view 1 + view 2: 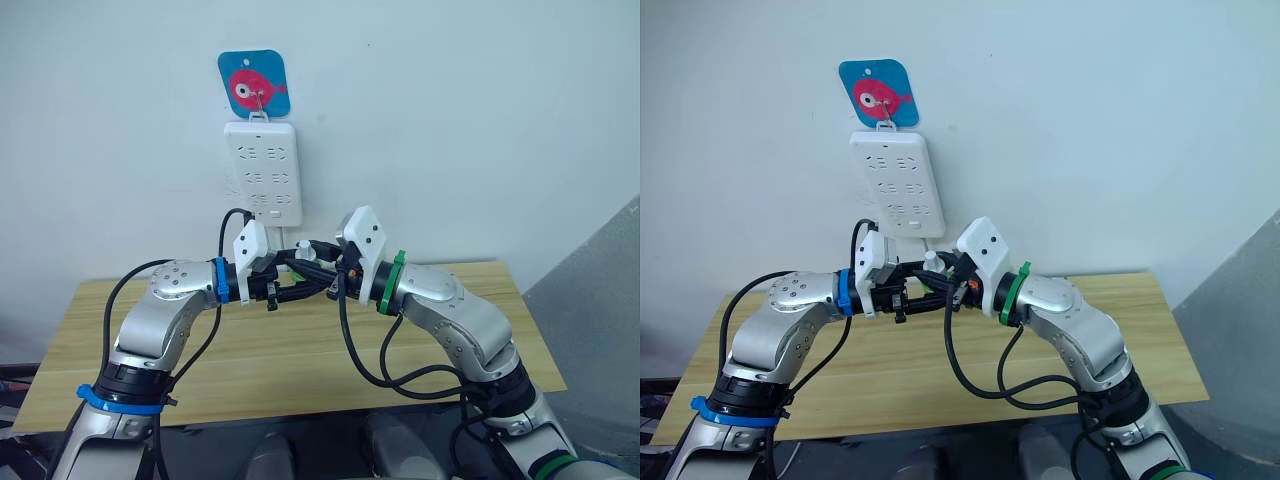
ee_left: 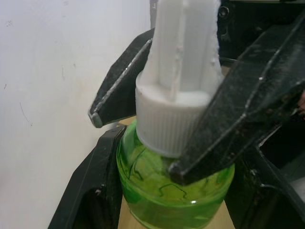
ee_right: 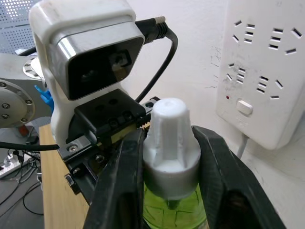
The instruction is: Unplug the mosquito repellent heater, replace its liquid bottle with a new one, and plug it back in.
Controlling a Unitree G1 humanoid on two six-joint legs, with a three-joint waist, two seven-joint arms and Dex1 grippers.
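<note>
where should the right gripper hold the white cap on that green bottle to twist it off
On the ribbed lower skirt of the white cap, from two opposite sides, as the right gripper does now: the ribs give purchase, while the top tapers and would slip. The left gripper steadies the green bottle by its round body.

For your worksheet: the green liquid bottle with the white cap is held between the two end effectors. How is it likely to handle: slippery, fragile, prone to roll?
The green liquid bottle looks smooth and glossy, so probably slippery. Its round body would likely roll if laid down. The ribbed white cap, gripped by the right end effector, probably offers a surer hold.
</note>
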